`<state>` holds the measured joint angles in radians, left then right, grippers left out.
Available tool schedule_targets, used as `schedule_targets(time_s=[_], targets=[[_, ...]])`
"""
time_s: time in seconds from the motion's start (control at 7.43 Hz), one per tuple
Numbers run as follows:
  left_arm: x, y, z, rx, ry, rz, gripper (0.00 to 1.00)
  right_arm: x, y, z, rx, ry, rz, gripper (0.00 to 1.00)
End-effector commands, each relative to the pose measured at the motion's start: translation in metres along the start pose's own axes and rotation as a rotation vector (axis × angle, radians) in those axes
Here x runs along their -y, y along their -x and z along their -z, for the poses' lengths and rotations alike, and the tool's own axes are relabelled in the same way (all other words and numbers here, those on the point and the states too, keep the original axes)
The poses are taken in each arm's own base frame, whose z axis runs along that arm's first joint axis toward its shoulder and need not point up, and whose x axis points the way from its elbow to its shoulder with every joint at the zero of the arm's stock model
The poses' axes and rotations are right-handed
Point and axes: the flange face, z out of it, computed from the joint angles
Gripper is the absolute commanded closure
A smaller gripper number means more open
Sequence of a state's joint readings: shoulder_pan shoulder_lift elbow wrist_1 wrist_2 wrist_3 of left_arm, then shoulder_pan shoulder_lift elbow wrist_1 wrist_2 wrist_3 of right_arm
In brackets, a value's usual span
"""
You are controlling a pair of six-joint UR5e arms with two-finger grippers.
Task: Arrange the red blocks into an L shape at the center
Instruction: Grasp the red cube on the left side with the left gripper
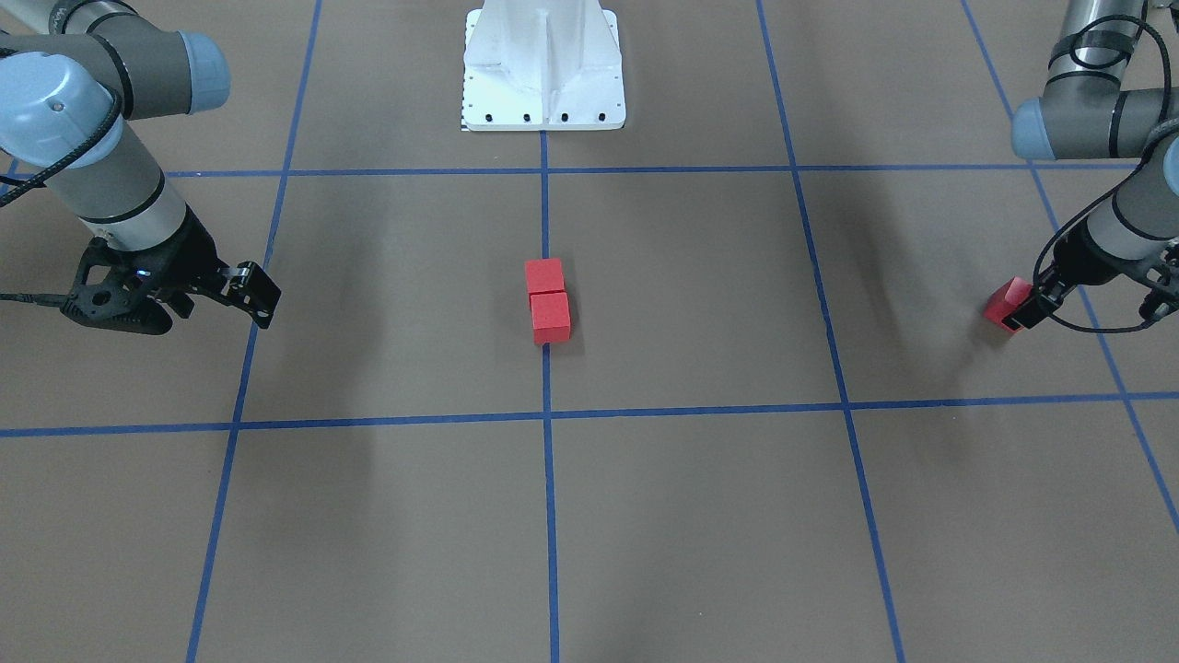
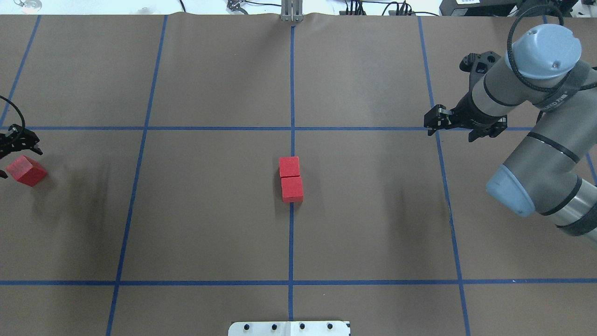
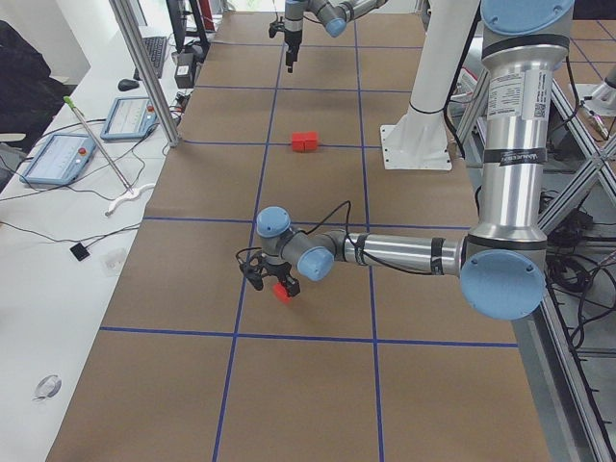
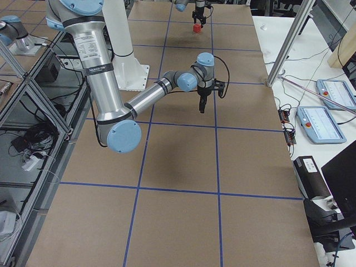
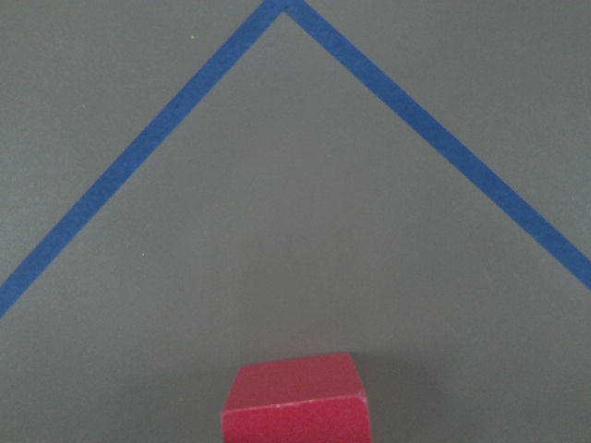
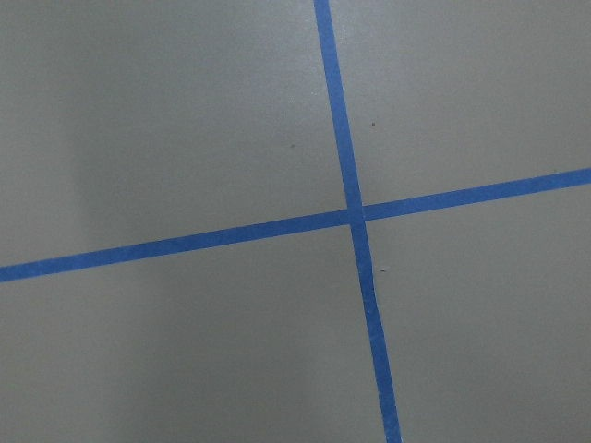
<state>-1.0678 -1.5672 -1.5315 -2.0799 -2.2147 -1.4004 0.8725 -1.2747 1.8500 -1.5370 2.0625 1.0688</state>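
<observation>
Two red blocks (image 1: 547,300) sit touching, end to end, on the middle blue line at the center (image 2: 291,179) of the brown floor. The third red block (image 2: 26,171) lies far out on my left side, near the overhead view's left edge. My left gripper (image 2: 19,163) is low over it, open, one finger on each side of the block. The left wrist view shows this block (image 5: 295,399) at the bottom edge, but not the fingers. My right gripper (image 2: 430,123) is open and empty, hovering far on the right over a blue line crossing.
The white robot base (image 1: 543,69) stands behind the centre pair. Blue tape lines (image 6: 351,217) divide the brown floor into squares. Desks with tablets and cables (image 3: 63,154) lie beyond the table's far edge.
</observation>
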Motion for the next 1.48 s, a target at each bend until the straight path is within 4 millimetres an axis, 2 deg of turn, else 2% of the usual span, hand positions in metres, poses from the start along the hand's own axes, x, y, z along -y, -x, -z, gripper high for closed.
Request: schedule_targets(time_s=[0.0,0.13,0.27,0.4,0.54,0.81,0.94,1.08,1.21,1.35], targets=[[-0.001,0.003,-0.012,0.015,0.008,-0.004,0.12,0.001,-0.001,0.001,0.0,-0.003,-0.003,0.0],[0.001,0.006,-0.016,0.016,0.008,-0.006,0.23,0.001,-0.001,0.001,0.0,-0.003,-0.003,0.0],[0.002,0.009,-0.02,0.015,0.009,-0.008,0.37,0.002,-0.001,0.001,-0.001,-0.004,-0.001,0.0],[0.002,0.01,-0.021,0.018,0.01,-0.007,0.74,0.003,-0.002,0.001,-0.002,-0.006,-0.006,0.0],[-0.001,0.004,-0.018,0.01,0.022,-0.017,1.0,0.004,-0.005,0.002,-0.004,-0.008,-0.009,0.0],[-0.023,-0.04,0.005,-0.042,0.146,-0.03,1.0,0.013,-0.013,0.005,-0.007,-0.013,-0.02,0.0],[-0.036,-0.077,0.03,-0.079,0.139,-0.037,1.0,0.018,-0.021,0.007,-0.012,-0.017,-0.002,0.0],[-0.055,-0.135,0.062,-0.105,0.137,0.07,1.0,0.024,-0.043,0.005,-0.031,-0.016,0.013,0.0],[-0.107,-0.167,0.074,-0.12,0.162,0.09,1.0,0.03,-0.061,0.001,-0.052,-0.011,0.034,0.0],[-0.142,-0.196,0.075,-0.123,0.155,0.184,1.0,0.034,-0.069,-0.009,-0.063,0.008,0.023,0.0]])
